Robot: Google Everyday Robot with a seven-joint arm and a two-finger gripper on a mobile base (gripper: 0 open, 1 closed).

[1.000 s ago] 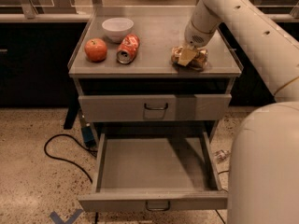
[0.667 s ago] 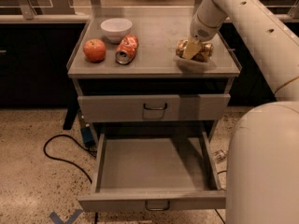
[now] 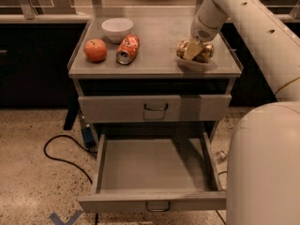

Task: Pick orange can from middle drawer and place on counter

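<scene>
The orange can (image 3: 202, 52), shiny gold-bronze, lies on its side at the right part of the grey counter (image 3: 159, 41), with a shadow just under it. My gripper (image 3: 192, 50) comes down from the upper right on the white arm and is opening at the orange can, one pale finger (image 3: 190, 51) across its front. I cannot tell whether the can rests on the counter or hangs just above it. The middle drawer (image 3: 154, 200) is pulled out at the bottom of the cabinet and holds nothing.
On the counter's left stand a red-orange apple (image 3: 95, 50), a red and white can (image 3: 127, 49) on its side and a white bowl (image 3: 117, 29). A closed drawer (image 3: 154, 108) sits above the open one. A black cable (image 3: 61, 153) lies on the floor at left. My white base (image 3: 267, 168) fills the lower right.
My gripper with the orange can has shifted slightly right and back over the counter's right side. The other objects and drawers have not moved.
</scene>
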